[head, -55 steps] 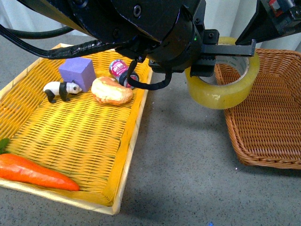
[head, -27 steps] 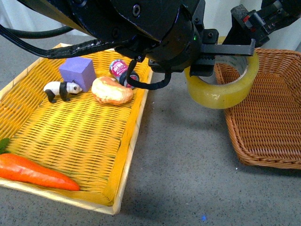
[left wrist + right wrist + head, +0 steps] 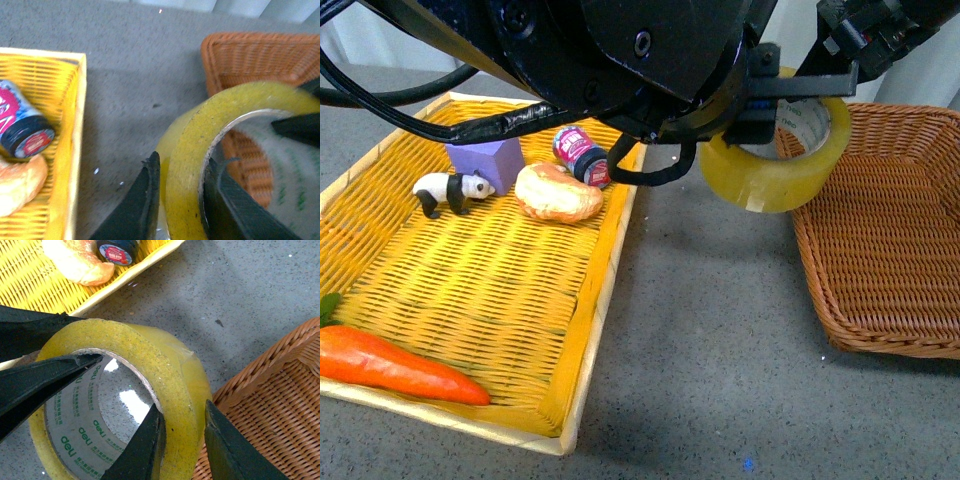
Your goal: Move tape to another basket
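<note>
The tape (image 3: 775, 170), a wide yellowish roll with a white printed core, hangs in the air over the grey table just left of the brown wicker basket (image 3: 900, 240). Both grippers hold it. My left gripper (image 3: 182, 187) is shut on the tape (image 3: 185, 150), one finger outside the roll's wall and one inside. My right gripper (image 3: 182, 432) is shut on the tape (image 3: 165, 375) on the basket's side, over the basket (image 3: 265, 415) rim. In the front view my left gripper (image 3: 745, 115) and right gripper (image 3: 825, 85) meet at the roll's top.
A yellow woven tray (image 3: 500, 290) at the left holds a purple cube (image 3: 485, 160), a toy panda (image 3: 450, 190), a bread roll (image 3: 558, 193), a small can (image 3: 582, 155) and a carrot (image 3: 395, 365). Grey table (image 3: 710, 350) lies between tray and basket.
The tape has risen slightly and shifted a little left and back. The left arm now covers more of the purple cube. The right gripper has closed in on the roll.
</note>
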